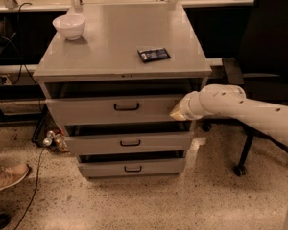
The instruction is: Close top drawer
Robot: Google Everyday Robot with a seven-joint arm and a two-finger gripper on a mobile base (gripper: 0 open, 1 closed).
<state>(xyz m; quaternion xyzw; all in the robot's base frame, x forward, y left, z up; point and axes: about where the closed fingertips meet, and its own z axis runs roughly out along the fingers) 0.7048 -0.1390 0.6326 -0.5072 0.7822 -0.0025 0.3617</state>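
Observation:
The top drawer [86, 110] of the grey metal cabinet stands pulled out a little, with a dark gap above its front panel. Its dark loop handle [126, 107] sits at the centre of the panel. My gripper [178, 110] is at the end of the white arm that comes in from the right. It rests against the right end of the top drawer's front. The two lower drawers [129, 143] also stand slightly out.
A white bowl [69, 26] and a dark packet [153, 54] lie on the cabinet top [115, 37]. A black office chair [269, 56] stands right of the cabinet. A shoe [7, 177] and a cable [36, 176] are on the floor at left.

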